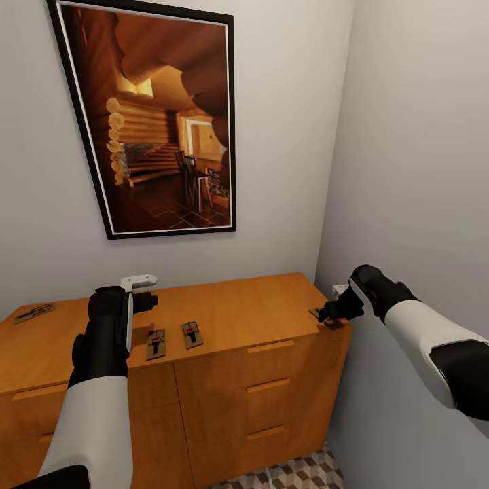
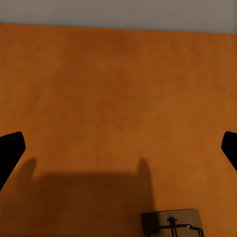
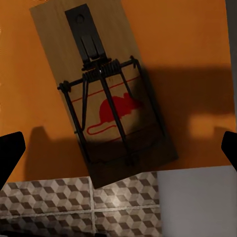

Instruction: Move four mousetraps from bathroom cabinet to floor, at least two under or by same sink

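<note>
Four mousetraps (image 1: 155, 343) on the cabinet (image 1: 224, 319), lower half of frame. Both grippers, left (image 2: 118, 148) and right (image 3: 118, 148), wide open, holding nothing.

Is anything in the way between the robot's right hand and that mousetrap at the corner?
Nothing visible. The right gripper hovers open right over the mousetrap, which lies at the cabinet top's corner, one end poking over the edge above the tiled floor.

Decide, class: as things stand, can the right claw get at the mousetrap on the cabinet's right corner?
Probably yes. The right claw hangs open right over that mousetrap, which lies flat at the cabinet top's edge with nothing between; its overhang could make it tip.
</note>
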Motion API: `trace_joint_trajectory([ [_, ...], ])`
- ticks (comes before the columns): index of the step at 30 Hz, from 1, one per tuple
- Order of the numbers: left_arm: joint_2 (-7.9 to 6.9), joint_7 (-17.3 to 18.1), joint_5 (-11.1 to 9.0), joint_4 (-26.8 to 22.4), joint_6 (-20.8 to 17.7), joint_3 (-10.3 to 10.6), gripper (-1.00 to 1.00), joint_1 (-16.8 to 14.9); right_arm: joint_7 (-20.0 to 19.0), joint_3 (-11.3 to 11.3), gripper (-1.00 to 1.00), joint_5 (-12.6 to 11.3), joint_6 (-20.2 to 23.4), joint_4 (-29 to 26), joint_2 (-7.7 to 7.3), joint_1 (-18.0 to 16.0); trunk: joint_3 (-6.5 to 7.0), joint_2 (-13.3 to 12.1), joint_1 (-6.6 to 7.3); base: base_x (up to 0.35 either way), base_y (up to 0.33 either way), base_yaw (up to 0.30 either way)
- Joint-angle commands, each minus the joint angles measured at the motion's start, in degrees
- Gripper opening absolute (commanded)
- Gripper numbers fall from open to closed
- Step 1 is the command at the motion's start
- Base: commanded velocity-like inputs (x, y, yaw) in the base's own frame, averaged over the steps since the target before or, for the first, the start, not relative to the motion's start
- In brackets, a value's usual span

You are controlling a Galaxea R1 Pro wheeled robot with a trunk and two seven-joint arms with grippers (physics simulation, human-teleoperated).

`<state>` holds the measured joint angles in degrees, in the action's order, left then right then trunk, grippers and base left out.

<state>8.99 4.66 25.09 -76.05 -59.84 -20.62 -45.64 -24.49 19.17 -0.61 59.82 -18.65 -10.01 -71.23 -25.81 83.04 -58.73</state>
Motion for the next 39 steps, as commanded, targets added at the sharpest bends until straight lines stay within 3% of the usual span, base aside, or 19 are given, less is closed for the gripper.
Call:
trace_joint_trajectory([
  [1,0.06,0.5,0.49,-0.06,-0.16,-0.13,1.0,-0.06,-0.23,0.37,1.0,-0.04,0.18,-0.08,-0.05,-0.04,-0.07,0.04,0.0,0.0,0.0,0.0],
  [26,0.06,0.47,0.49,-0.04,-0.16,-0.13,1.0,-0.06,-0.12,0.35,1.0,-0.01,-1.74,1.5,0.07,-0.04,-0.07,0.04,0.0,0.0,0.0,0.0],
  [39,0.06,0.44,0.49,0.01,-0.16,-0.13,1.0,-0.06,-0.12,0.34,1.0,0.05,-3.28,2.62,1.08,-0.03,-0.07,0.04,0.0,0.0,0.0,0.0],
])
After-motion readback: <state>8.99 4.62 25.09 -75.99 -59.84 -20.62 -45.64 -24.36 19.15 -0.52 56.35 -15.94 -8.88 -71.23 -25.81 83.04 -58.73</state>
